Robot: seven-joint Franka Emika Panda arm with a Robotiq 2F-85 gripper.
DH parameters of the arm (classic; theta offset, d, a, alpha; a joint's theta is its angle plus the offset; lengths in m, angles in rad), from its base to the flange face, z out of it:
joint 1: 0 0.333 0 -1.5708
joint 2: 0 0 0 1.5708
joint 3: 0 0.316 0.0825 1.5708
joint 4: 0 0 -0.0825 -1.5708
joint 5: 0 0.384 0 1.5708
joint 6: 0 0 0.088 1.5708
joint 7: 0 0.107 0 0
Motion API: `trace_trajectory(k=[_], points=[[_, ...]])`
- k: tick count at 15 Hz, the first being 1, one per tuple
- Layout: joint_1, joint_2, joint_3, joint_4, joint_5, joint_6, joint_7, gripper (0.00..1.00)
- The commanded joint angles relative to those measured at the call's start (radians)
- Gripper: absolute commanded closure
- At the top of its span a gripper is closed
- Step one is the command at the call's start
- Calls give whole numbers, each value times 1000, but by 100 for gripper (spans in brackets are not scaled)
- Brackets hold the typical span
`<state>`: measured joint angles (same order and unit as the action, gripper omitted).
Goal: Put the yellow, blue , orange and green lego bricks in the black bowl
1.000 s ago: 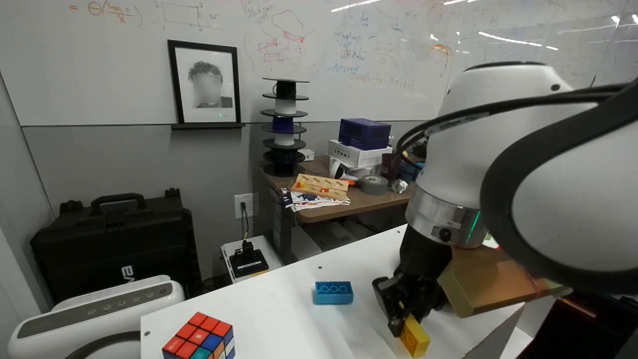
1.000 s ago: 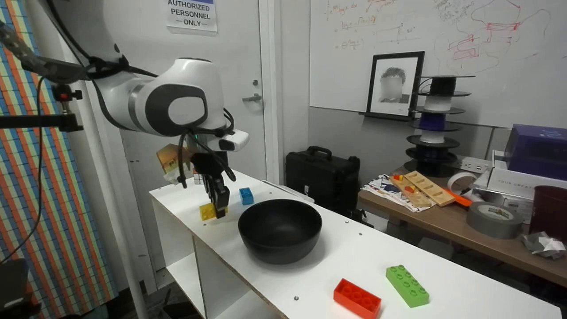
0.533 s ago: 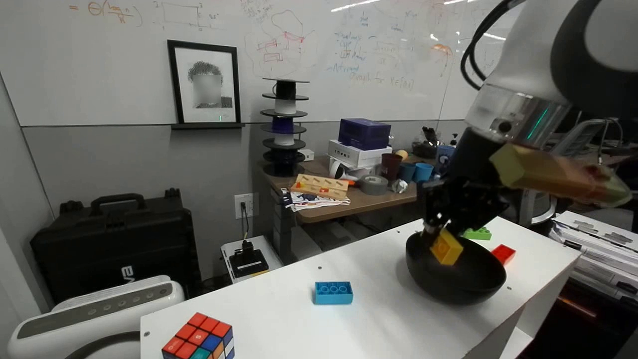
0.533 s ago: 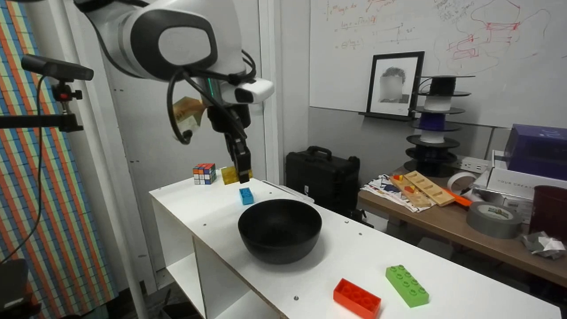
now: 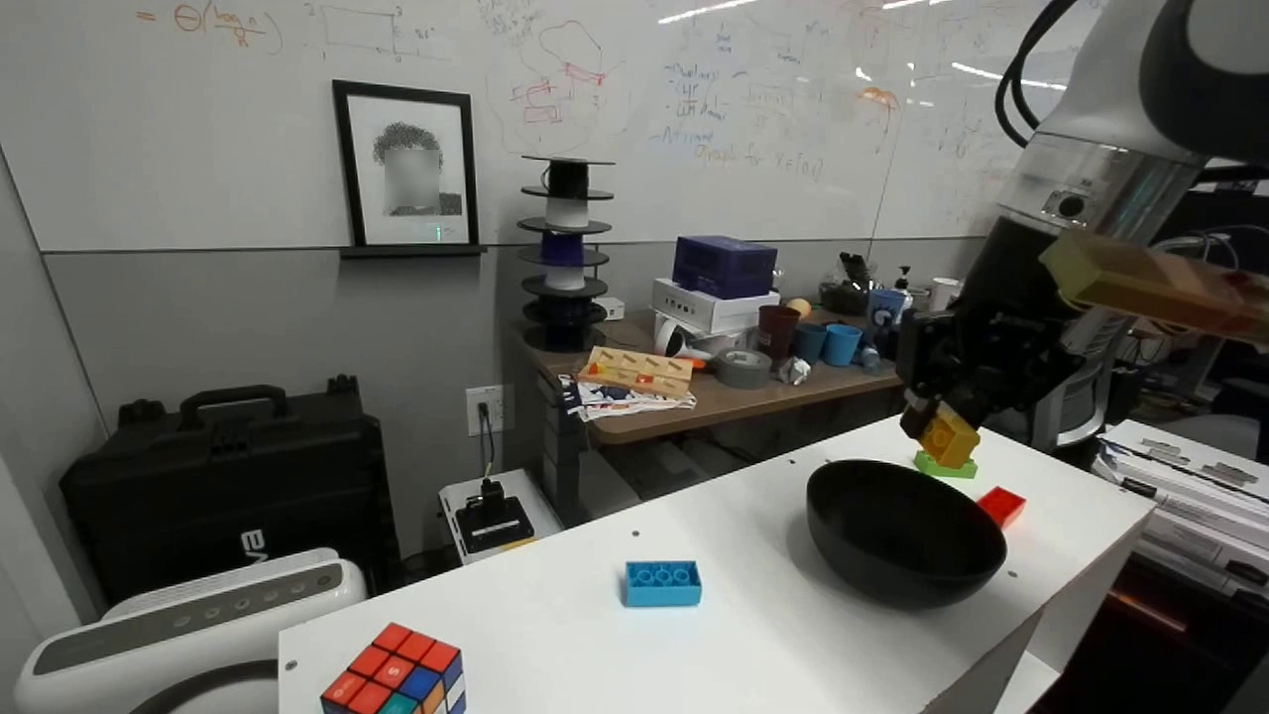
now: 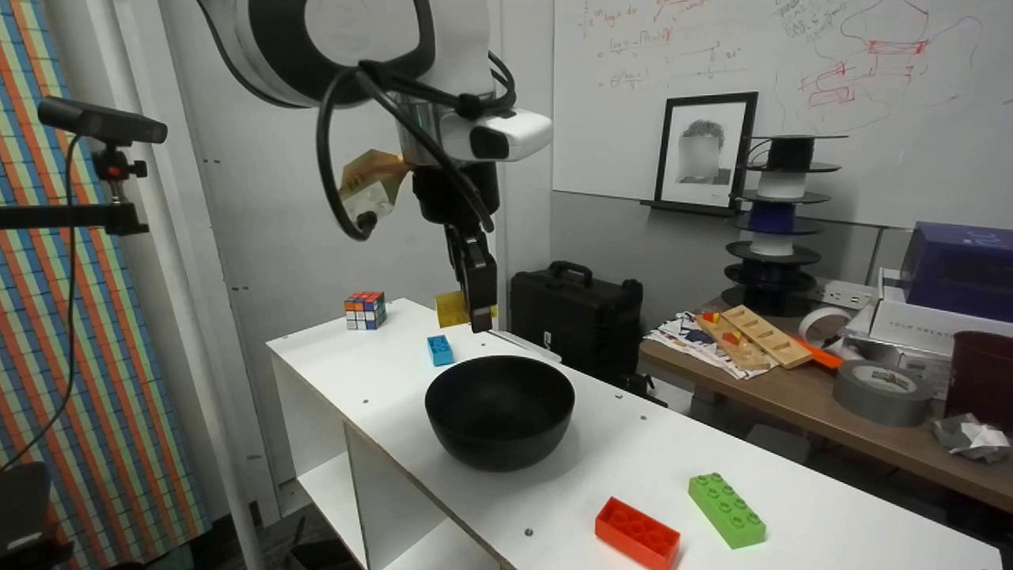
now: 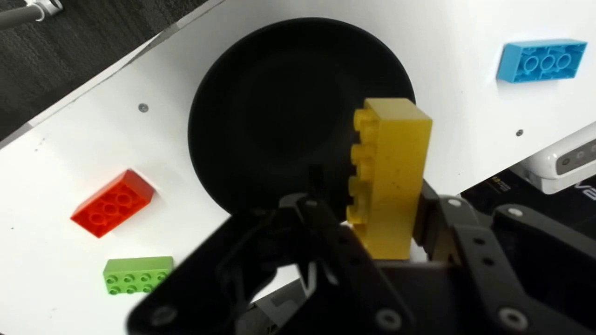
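The elongated yellow plastic lego brick (image 7: 396,181) is in mid-air, held in the black two-fingered gripper (image 7: 375,200), its studs facing nine o'clock in the wrist view; the jaws stand narrow around it, one finger meeting it on the three o'clock side, while contact on the studded side is too dark and blurred to make out. From the wrist it overlaps the round, glossy black bowl (image 7: 265,116) at four o'clock; in both exterior views it appears above the far rim. The bowl stands upright on a white shelf unit (image 6: 633,467). With the bowl as the dial's centre in the wrist view, the light blue rectangular plastic lego brick (image 7: 542,60) lies well apart between two and three o'clock, hollow side up; the orange-red rectangular plastic lego brick (image 7: 111,204), also hollow side up, lies at eight; and near it, at half past seven, is the green rectangular plastic lego brick (image 7: 138,274), studs up. In an exterior view the multicoloured puzzle cube (image 6: 364,310) sits at ten o'clock from the bowl, on the same unit. Farther out, in an exterior view, a hard black plastic case (image 5: 233,486) is at nine, and toward ten comes a brown desk (image 5: 739,402) bearing a tall stack of spools (image 5: 563,248).
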<state>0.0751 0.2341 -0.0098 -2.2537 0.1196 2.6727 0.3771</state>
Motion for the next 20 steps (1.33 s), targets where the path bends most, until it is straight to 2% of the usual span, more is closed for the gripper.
trace_trajectory(k=[1, 4, 5, 7, 9, 14, 19, 20], points=[[23, 1, -8, 15, -46, -7, 27, 24], [28, -6, -13, 9, -74, 9, 34, 2], [28, -9, -16, 6, -81, 14, 37, 0], [28, -19, -23, 0, -107, 1, 39, 0], [27, -53, -15, -11, -128, -106, 4, 0], [54, -188, 63, -96, -174, -289, -121, 0], [116, -218, 163, -67, -240, -455, -166, 0], [97, -193, 149, -69, -211, -404, -132, 0]])
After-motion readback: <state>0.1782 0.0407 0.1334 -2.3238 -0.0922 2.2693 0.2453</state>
